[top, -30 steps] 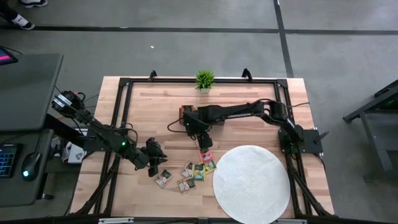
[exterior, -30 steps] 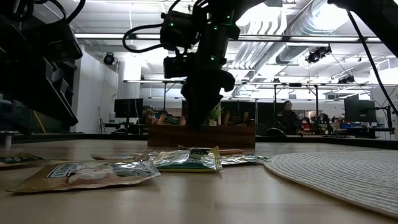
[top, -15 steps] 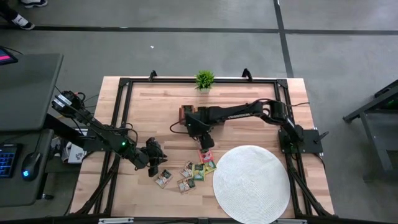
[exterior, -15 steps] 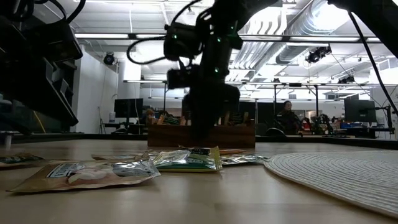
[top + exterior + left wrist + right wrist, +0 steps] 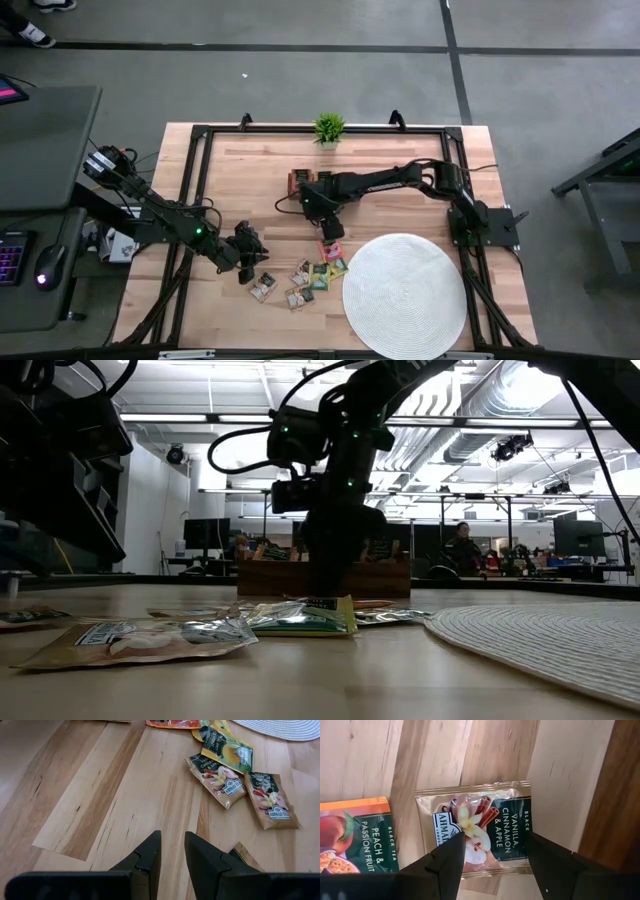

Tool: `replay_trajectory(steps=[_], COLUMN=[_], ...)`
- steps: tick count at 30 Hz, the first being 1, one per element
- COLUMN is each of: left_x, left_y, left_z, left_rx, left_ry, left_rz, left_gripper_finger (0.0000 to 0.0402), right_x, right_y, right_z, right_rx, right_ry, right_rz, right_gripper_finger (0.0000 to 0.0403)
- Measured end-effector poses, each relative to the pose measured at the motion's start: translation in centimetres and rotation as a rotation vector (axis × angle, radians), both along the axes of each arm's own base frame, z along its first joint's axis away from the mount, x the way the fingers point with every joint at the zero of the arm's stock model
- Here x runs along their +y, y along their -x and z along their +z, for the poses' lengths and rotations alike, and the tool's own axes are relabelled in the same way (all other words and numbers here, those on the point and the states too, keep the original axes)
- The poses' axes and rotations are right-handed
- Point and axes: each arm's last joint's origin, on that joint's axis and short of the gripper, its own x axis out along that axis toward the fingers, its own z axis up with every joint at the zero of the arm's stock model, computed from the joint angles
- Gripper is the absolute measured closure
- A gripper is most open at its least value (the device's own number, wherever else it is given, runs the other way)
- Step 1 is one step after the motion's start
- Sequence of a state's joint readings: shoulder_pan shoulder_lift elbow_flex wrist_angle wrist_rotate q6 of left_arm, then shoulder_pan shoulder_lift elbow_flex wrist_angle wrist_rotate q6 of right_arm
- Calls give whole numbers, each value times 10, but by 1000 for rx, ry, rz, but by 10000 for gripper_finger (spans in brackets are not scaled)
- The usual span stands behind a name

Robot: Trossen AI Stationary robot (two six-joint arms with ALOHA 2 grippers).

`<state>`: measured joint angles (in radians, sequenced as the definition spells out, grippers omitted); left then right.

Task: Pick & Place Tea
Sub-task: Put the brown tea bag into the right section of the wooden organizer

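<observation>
Several tea packets [image 5: 312, 276] are lying scattered on the wooden table [image 5: 400, 150], clustered just at nine o'clock of the round white mat [image 5: 405, 295], and I am watching the right gripper [image 5: 329, 226] hanging over the packet at the cluster's twelve o'clock edge. In the right wrist view its fingers [image 5: 447, 862] are standing wide apart, straddling a vanilla, cinnamon and apple packet [image 5: 480, 834] lying flat on the wood, with a peach and passion fruit packet [image 5: 355, 836] just beside it. I am judging the risk as a bad pinch: a flat foil sachet gives the tips little to bite on, so they could be sliding off it, or pushing it under its neighbour, or dragging both at once. The left gripper [image 5: 252, 268] is waiting near the cluster's nine o'clock side, its fingers [image 5: 149, 854] narrowly apart and holding nothing; a packet corner [image 5: 244, 855] is sitting just beside them. Should both arms be reaching into the cluster together, I am expecting a possible clash.
</observation>
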<state>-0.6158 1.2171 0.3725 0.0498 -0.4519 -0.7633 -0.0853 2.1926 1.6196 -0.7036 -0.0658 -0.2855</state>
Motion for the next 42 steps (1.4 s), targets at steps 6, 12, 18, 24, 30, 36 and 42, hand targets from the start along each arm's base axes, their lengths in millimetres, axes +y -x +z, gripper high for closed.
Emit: replay_trajectory(steps=[6,12,18,24,30,36,42], left_x=[0,-1,0,0,0,0,0], left_y=[0,0,0,0,0,0,0], left_z=[0,0,0,0,0,0,0], left_rx=[0,8,8,7,6,5,5], left_ry=[1,12,11,11,10,8,7], left_rz=[0,-14,-13,-13,-11,-8,-8], left_gripper_finger=[316,316,316,316,316,316,316], right_x=[1,2,3,7,21,34,49], right_y=[-1,-2,-2,-3,-4,3,18], right_z=[-19,-23,-23,-22,-7,25,60], right_rx=[55,59,62,59,4,-55,-102], right_ry=[-78,-93,-117,-131,-12,163,380], right_rz=[-29,-53,-85,-114,-139,-202,-265], right_gripper_finger=[205,264,350,393,399,401,402])
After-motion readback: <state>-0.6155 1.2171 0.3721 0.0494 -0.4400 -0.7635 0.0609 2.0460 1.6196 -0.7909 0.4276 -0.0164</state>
